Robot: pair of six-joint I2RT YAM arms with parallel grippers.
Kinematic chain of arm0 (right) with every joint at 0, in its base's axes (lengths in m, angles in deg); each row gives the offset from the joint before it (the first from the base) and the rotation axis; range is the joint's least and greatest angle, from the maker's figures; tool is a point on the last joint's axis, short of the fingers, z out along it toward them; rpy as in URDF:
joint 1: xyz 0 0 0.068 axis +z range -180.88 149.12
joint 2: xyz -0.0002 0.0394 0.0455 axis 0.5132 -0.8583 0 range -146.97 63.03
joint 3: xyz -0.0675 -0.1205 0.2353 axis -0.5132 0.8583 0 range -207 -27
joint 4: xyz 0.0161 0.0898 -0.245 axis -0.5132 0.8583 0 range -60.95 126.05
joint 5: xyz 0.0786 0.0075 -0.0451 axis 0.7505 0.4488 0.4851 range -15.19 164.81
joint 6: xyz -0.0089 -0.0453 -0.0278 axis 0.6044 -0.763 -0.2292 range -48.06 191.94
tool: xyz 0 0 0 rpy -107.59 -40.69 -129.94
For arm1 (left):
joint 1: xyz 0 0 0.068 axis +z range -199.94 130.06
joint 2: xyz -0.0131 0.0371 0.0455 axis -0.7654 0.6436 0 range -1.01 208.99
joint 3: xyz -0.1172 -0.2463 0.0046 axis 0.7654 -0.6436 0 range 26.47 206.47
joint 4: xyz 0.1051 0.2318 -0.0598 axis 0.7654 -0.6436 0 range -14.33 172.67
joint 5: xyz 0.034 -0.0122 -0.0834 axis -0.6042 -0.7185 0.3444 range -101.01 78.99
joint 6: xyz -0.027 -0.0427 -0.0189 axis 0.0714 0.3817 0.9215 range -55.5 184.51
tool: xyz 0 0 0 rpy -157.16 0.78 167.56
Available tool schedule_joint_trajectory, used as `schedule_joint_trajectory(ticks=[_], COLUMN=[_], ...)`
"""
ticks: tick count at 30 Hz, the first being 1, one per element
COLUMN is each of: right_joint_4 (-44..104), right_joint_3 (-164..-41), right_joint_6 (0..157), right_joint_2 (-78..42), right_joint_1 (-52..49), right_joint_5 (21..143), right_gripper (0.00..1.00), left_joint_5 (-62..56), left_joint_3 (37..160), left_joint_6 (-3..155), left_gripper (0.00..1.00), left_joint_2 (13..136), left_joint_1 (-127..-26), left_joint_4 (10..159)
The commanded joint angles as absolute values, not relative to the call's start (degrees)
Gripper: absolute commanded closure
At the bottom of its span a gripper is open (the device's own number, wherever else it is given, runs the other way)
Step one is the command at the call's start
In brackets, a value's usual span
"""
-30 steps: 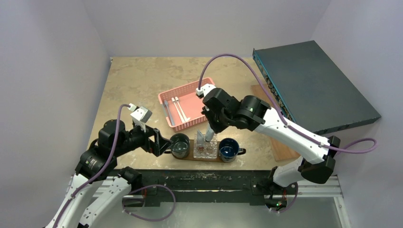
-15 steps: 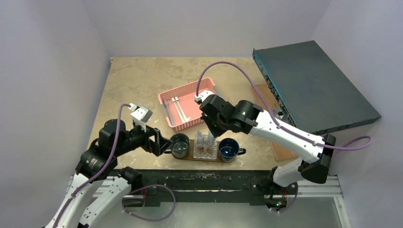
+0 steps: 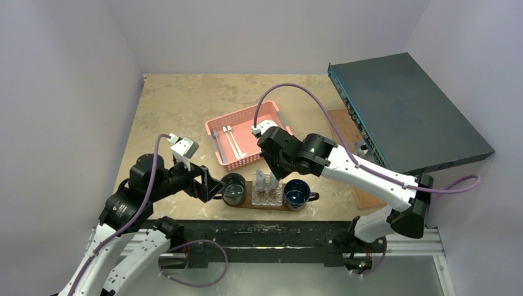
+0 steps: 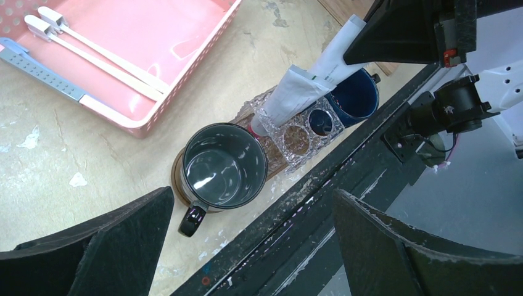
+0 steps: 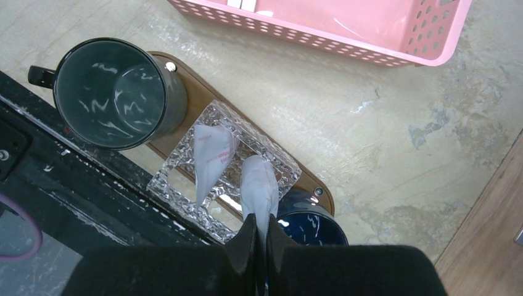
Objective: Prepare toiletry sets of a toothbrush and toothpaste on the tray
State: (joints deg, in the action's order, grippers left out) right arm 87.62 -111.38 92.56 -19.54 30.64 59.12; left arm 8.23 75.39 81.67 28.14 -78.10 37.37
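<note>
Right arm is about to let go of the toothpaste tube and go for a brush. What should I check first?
1. The right gripper is shut on the held tube: ok.
2. Held tube's lower end is inside the glass holder: ok. Fully seated: cannot tell.
3. The other tube stands in the holder, leaning: ok.
4. Holder sits on the tray: ok.
5. The left gripper is open and apart from the dark mug: ok.
6. Two toothbrushes lie in the pink basket: ok.

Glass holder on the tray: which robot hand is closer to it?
Right. The right hand grips a tube standing in the glass holder, directly above it; the left hand sits open beyond the dark mug, to the holder's left.
</note>
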Motion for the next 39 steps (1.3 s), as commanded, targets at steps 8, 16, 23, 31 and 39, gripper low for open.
schedule_joint_trajectory(ticks=[8, 16, 23, 31, 39], right_joint_4=[82.9, 80.9, 80.3, 80.5, 82.0], right_joint_3=[-108.8, -106.6, -105.7, -105.9, -110.0], right_joint_6=[93.9, 94.2, 94.3, 94.1, 93.9], right_joint_2=[-20.0, -20.2, -20.5, -20.7, -19.8], right_joint_1=[31.1, 31.5, 31.7, 31.8, 31.9], right_joint_5=[55.9, 56.7, 57.1, 56.7, 54.9], right_gripper=[1.00, 1.00, 1.00, 0.88, 0.59], left_joint_5=[8.0, 7.9, 7.9, 7.8, 7.8], left_joint_3=[75.3, 75.3, 75.2, 75.2, 75.3], left_joint_6=[81.9, 81.7, 81.8, 81.7, 81.7], left_gripper=[0.00, 0.00, 0.00, 0.00, 0.00], left_joint_2=[28.9, 29.1, 29.4, 29.8, 30.4], left_joint_1=[-78.0, -77.9, -77.9, -77.9, -78.0], left_joint_4=[39.3, 39.3, 39.3, 39.3, 39.3])
